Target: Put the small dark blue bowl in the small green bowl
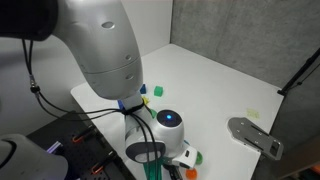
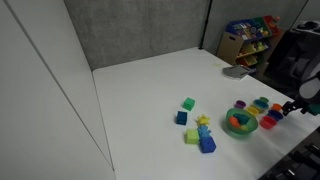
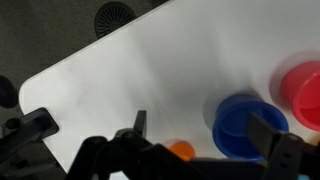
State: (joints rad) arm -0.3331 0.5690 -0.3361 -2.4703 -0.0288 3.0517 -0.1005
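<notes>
Currently small dark blue bowl (image 3: 235, 125) lies off-centre, beneath one fingertip of the spread, empty gripper (image 3: 152, 128).

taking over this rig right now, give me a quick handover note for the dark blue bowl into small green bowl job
The gripper is open and holds nothing; in the wrist view one finger overlaps the edge of the small dark blue bowl.
The small dark blue bowl sits empty on the table beside a red bowl.
The small green bowl is not in the wrist view. It is at the back of the small bowls by the large green bowl.
Done: nothing.
Left: grasp the blue bowl, lift, set it in the green one.
</notes>
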